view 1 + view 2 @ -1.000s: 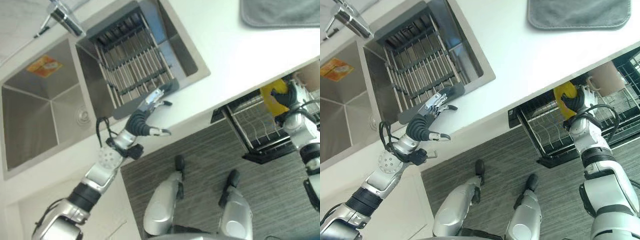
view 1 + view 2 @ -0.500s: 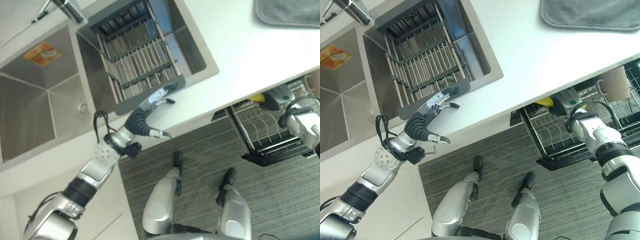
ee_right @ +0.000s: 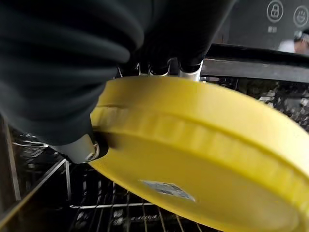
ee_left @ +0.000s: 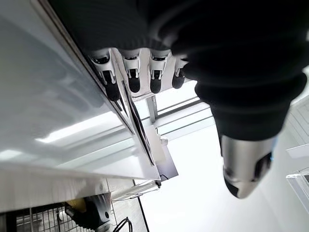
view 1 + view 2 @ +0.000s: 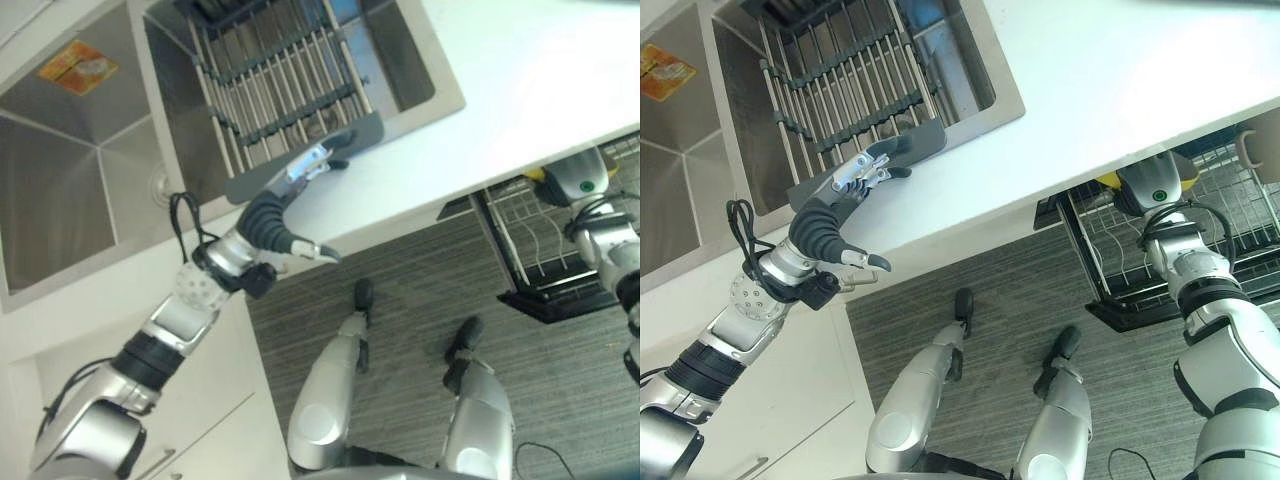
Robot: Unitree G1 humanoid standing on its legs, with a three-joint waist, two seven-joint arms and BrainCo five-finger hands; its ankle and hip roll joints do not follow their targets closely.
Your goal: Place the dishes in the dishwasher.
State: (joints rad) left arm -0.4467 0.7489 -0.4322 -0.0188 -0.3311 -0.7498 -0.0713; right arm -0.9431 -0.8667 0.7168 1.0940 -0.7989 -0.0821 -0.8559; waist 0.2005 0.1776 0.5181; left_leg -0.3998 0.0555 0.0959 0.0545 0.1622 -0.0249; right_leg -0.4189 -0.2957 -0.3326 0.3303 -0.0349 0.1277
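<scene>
The round yellow plastic plate (image 3: 203,145) is pinched between the thumb and curled fingers of the right hand (image 5: 1152,190), held edge-on just under the white desk (image 5: 1120,80) above the pulled-out black wire dishwasher rack (image 5: 1110,270), presumably so it can be slotted upright between the tines; the left hand (image 5: 290,190) is held with straight fingers, holding nothing, above the desk's edge by the grey slatted drying rack (image 5: 280,90) across the steel sink (image 5: 70,190), apparently kept clear of the work
</scene>
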